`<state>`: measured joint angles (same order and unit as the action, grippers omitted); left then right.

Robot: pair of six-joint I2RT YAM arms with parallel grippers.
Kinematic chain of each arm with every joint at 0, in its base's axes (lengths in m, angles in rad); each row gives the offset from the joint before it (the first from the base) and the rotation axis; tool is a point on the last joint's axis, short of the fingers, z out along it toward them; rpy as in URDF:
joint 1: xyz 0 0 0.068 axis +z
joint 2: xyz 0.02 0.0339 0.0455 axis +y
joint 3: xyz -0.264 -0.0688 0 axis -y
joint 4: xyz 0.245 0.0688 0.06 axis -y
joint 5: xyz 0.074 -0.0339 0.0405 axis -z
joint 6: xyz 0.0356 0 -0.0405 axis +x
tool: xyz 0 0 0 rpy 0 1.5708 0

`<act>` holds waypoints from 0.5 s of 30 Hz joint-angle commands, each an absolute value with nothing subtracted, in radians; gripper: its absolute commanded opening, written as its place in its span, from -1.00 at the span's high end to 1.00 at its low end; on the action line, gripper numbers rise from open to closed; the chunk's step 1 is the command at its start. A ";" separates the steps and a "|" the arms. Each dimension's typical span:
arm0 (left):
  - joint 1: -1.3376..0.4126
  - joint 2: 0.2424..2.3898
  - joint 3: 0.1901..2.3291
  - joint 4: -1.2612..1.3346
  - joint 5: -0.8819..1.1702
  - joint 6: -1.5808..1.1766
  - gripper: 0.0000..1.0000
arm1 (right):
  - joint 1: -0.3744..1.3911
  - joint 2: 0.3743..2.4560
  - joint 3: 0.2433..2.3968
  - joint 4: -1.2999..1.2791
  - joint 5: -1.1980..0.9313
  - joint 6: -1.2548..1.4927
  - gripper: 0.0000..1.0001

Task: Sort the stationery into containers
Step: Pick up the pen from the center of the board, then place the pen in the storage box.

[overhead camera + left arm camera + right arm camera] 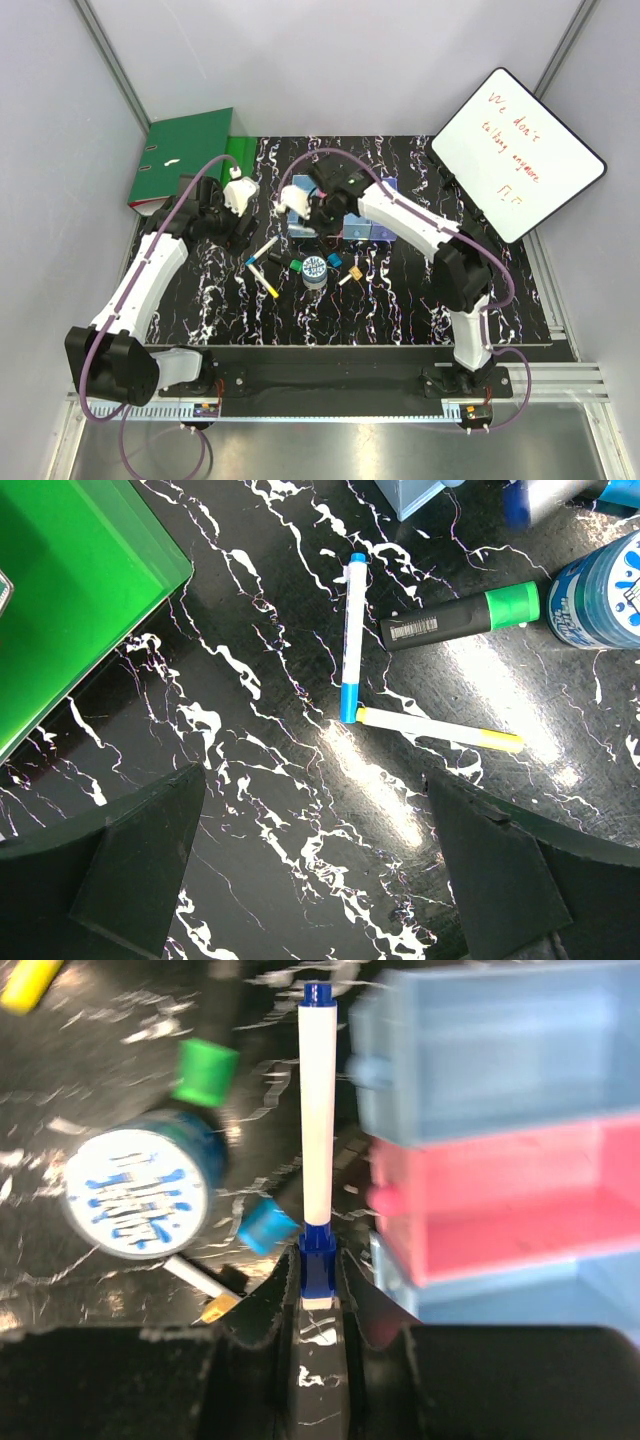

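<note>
Clamping the right claw (318,1270) tight on the near blue end of a blue-capped marker (318,1110), white barrel pointing straight ahead from the fingertips. Holding it just left of the containers (500,1200), not inside any; noting, on the right of this claw, a light blue bin farthest ahead, a pink bin next, another blue bin nearest. Noting on the left of this claw a round tub with blue print on top, a green-capped dark pen (205,1070) further ahead-left, a small blue piece (267,1225) close beside the fingertips, and a thin white stick (195,1280) with a yellowish tip poking out under the tub. Keeping the left claw (315,800) spread wide apart, gripping nothing, hovering over the worktop (300,900). Noting ahead of this claw a second blue marker (350,640) and a yellow-capped marker (440,730), ends touching in an L shape, both lying flat. Noting a green binder (70,590) ahead-left of this claw.
</note>
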<state>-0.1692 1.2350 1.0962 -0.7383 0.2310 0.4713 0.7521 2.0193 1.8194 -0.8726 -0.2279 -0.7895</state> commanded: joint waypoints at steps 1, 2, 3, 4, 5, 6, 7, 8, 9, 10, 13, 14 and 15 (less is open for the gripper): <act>-0.173 1.195 1.086 -0.698 0.250 0.471 -0.98 | 0.680 1.956 1.871 -0.787 -0.132 -0.507 1.00; -0.173 1.196 1.086 -0.698 0.250 0.471 -0.98 | 0.645 1.954 1.871 -0.775 -0.121 -0.458 1.00; -0.173 1.198 1.088 -0.698 0.250 0.469 -0.98 | 0.631 1.953 1.861 -0.759 -0.108 -0.434 1.00; -0.173 1.200 1.088 -0.699 0.249 0.471 -0.98 | 0.612 1.951 1.856 -0.734 -0.089 -0.416 1.00; -0.173 1.200 1.088 -0.699 0.249 0.472 -0.98 | 0.582 1.954 1.856 -0.724 -0.078 -0.384 1.00; -0.173 1.204 1.089 -0.701 0.247 0.474 -0.98 | 0.565 1.957 1.856 -0.707 -0.068 -0.365 1.00; -0.173 1.206 1.089 -0.701 0.245 0.474 -0.98 | 0.549 1.965 1.858 -0.703 -0.058 -0.347 1.00; -0.173 1.207 1.091 -0.704 0.247 0.477 -0.98 | 0.522 1.970 1.865 -0.700 -0.055 -0.307 1.00; -0.173 1.213 1.092 -0.703 0.242 0.479 -0.98 | 0.511 1.976 1.867 -0.690 -0.048 -0.284 1.00; -0.173 1.216 1.094 -0.704 0.241 0.480 -0.98 | 0.499 1.979 1.867 -0.689 -0.043 -0.261 1.00; -0.173 1.230 1.100 -0.706 0.238 0.482 -0.98 | 0.465 1.991 1.868 -0.670 -0.031 -0.201 1.00; -0.173 1.232 1.101 -0.707 0.239 0.482 -0.98 | 0.457 1.996 1.874 -0.667 -0.032 -0.180 1.00; -0.173 1.238 1.101 -0.707 0.238 0.482 -0.98 | 0.448 2.002 1.876 -0.669 -0.032 -0.169 1.00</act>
<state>-0.1692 1.2266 1.0874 -0.7383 0.2310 0.4721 0.4606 1.9965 1.8359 -0.7197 -0.0605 -0.2905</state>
